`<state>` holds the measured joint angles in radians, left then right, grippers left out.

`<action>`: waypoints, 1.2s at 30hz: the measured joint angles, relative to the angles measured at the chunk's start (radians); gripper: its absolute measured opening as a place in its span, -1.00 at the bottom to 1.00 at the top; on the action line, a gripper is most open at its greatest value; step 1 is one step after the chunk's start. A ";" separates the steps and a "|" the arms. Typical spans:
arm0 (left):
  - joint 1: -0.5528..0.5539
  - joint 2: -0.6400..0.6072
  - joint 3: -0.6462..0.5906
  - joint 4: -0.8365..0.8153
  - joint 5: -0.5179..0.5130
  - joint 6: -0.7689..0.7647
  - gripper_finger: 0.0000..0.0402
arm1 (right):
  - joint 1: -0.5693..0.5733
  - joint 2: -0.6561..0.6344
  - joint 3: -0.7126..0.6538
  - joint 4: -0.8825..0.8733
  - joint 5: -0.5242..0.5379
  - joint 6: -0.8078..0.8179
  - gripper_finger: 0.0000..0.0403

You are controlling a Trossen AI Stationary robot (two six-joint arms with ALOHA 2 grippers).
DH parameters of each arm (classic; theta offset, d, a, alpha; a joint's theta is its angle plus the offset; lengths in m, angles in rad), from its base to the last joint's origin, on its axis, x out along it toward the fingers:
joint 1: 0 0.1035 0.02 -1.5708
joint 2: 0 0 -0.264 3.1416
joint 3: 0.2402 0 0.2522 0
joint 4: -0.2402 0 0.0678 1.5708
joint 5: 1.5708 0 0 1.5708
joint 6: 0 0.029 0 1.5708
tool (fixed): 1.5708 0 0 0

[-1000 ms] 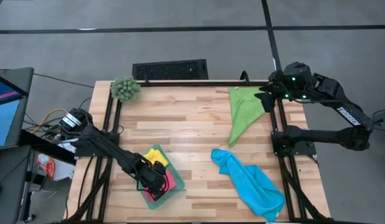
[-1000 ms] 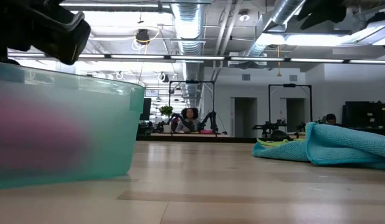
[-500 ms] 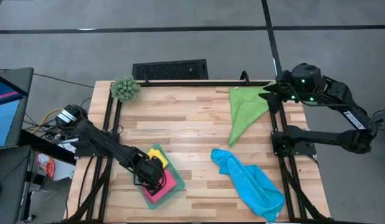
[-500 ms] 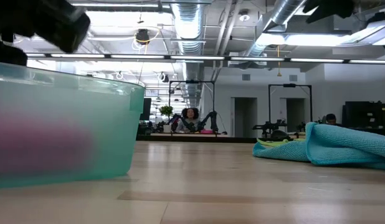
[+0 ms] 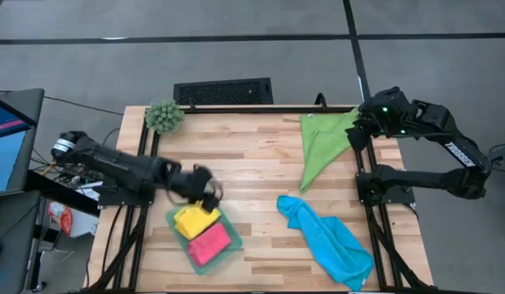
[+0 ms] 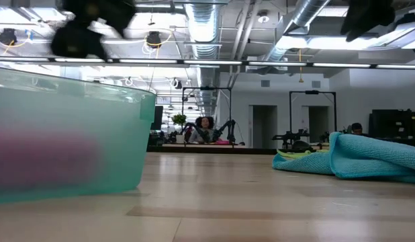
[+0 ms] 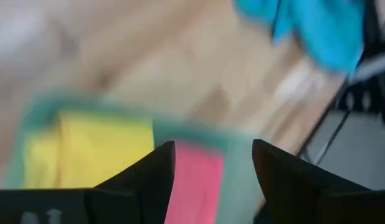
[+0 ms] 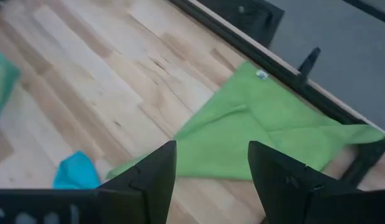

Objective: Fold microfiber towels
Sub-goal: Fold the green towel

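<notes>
A folded yellow towel (image 5: 190, 220) and a folded pink towel (image 5: 210, 243) lie side by side in the teal tray (image 5: 172, 214) near the table's front left. My left gripper (image 5: 207, 190) hovers open just above and beyond the tray's far end, with nothing between its fingers (image 7: 212, 168). The green towel (image 5: 321, 144) lies spread at the far right, one corner by the frame. The blue towel (image 5: 328, 238) lies crumpled at the near right. Open and empty, my right gripper (image 5: 357, 127) hangs above the green towel's far corner (image 8: 211, 168).
A spiky green plant ball (image 5: 164, 117) sits at the table's far left corner. A black grille (image 5: 224, 91) lies beyond the far edge. Bare wood stretches across the middle (image 5: 244, 163). In the low view the tray wall (image 6: 66, 141) fills the left side.
My left gripper has risen out of the tray and drawn back toward the table's far edge. The pink towel, which it covered before, now lies in full view in the tray beside the yellow one.
</notes>
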<state>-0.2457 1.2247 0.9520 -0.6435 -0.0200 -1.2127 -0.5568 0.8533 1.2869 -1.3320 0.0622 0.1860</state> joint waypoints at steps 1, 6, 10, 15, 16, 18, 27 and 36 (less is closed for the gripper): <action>0.046 0.008 0.000 0.037 -0.005 0.046 0.03 | 0.000 0.007 0.000 0.000 0.013 0.000 0.11; 0.251 0.129 0.002 0.330 0.007 0.254 0.03 | 0.000 0.026 0.000 0.000 0.046 -0.003 0.11; 0.326 0.309 0.081 0.460 -0.012 0.345 0.02 | 0.000 0.022 0.000 -0.001 0.045 -0.001 0.11; 0.338 0.569 0.294 0.424 -0.008 0.426 0.02 | 0.000 0.022 0.000 -0.001 0.045 0.017 0.11; 0.336 0.617 0.343 0.405 -0.003 0.427 0.02 | 0.000 0.022 0.000 -0.001 0.045 0.017 0.11; 0.330 0.710 0.450 0.381 0.017 0.429 0.02 | 0.000 0.022 0.000 -0.001 0.045 0.017 0.11; 0.288 1.046 0.875 0.224 0.035 0.468 0.02 | 0.000 0.022 0.000 -0.007 0.044 0.025 0.11; 0.280 1.239 1.077 0.210 0.067 0.432 0.02 | 0.000 -0.001 0.000 -0.024 0.043 0.044 0.11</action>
<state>0.0345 2.4641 2.0292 -0.4339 0.0469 -0.7808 -0.5568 0.8521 1.2869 -1.3565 0.1053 0.2299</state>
